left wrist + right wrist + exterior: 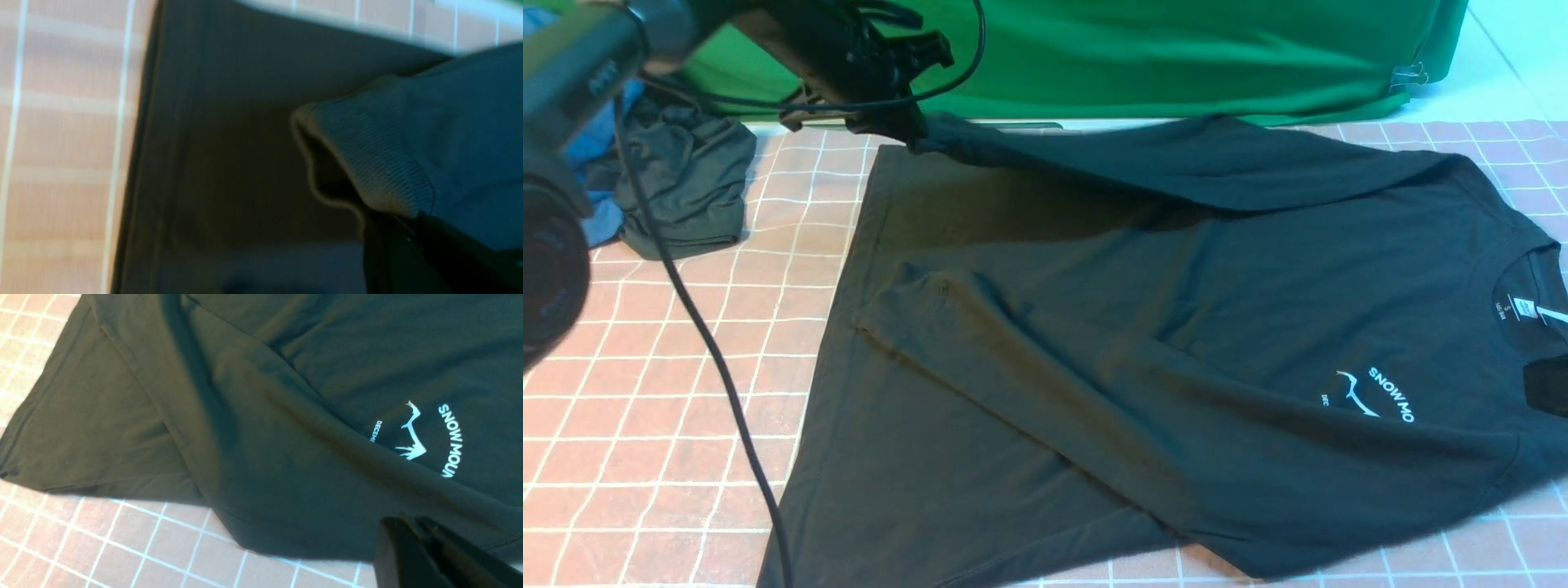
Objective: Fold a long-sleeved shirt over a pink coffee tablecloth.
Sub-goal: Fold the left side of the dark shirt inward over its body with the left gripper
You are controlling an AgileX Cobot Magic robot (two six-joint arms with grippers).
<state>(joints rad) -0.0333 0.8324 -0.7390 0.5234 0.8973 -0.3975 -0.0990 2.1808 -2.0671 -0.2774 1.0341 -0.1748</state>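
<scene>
— So, where is the long-sleeved shirt [1143, 327] laid?
— It is spread on the pink coffee tablecloth [645, 392], collar to the right, with the near sleeve folded across the body.
— And the left pincer [905, 129]?
— It is clenched on the far sleeve's cuff [367, 163], which is held lifted above the shirt's far left corner.
— The right pincer [406, 523]?
— Its jaws are pressed together by the shirt's near edge, close to the white print [412, 437]; nothing is seen gripped.
</scene>
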